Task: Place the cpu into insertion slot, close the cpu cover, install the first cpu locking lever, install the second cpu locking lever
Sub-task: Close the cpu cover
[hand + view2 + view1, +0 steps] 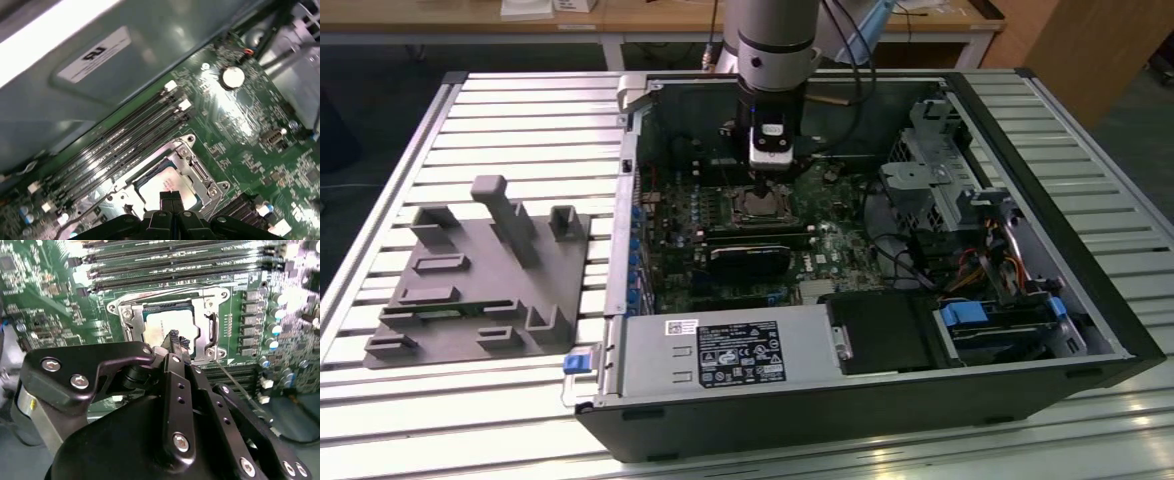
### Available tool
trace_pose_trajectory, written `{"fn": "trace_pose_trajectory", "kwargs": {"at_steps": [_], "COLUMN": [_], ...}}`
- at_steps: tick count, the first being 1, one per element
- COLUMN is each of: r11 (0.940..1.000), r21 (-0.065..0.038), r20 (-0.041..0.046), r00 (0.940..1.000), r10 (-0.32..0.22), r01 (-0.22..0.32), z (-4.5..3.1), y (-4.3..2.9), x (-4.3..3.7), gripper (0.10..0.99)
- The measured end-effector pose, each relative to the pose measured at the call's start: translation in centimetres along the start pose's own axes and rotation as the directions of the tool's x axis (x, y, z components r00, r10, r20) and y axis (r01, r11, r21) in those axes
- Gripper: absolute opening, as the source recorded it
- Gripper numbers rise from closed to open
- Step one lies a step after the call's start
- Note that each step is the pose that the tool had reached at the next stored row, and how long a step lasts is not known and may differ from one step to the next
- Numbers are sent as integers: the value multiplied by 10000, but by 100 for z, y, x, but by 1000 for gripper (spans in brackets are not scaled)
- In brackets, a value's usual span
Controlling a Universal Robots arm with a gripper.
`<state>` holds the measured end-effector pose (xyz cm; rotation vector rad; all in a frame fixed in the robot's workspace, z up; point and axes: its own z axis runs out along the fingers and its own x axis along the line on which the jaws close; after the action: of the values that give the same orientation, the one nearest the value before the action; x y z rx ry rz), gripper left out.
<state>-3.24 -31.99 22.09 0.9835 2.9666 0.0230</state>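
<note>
Nearest in the exterior view lies the power supply, on the camera side of the slot, inside the open case on the slatted tabletop. Far to the exterior view's left of the slot, outside the case, a grey jig with upright posts rests on the tabletop. Between the slot and the power supply sits a black card. The slot is part of the green board. The cpu lies flat in the slot, its dull metal top showing through the cut-out of the cover, which lies down around it. Memory slots run just beside the slot. A thin wire lever slants away from one corner of the slot.

The arm comes down over the slot, and the pincer hangs right above the cpu. In both wrist views its fingers are pressed together with nothing between them. Whether the tips touch the cpu I cannot tell. To the exterior view's right of the slot stand a drive cage with blue tabs and a bundle of cables.
</note>
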Motion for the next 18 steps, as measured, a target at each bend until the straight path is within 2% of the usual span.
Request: {"fn": "trace_pose_trajectory", "kwargs": {"at_steps": [5,9,13,18], "r11": [9958,9864,9720,9466], "r21": [-11,-20,-30,-45], "r20": [-17,-30,-42,-56], "r00": [9958,9864,9720,9466], "r10": [-914,-1644,-2350,-3223], "r01": [914,1644,2350,3223], "z": [1,1,1,2], "y": [0,0,0,0], "x": [0,0,0,0], "gripper": [106,106,106,106]}}
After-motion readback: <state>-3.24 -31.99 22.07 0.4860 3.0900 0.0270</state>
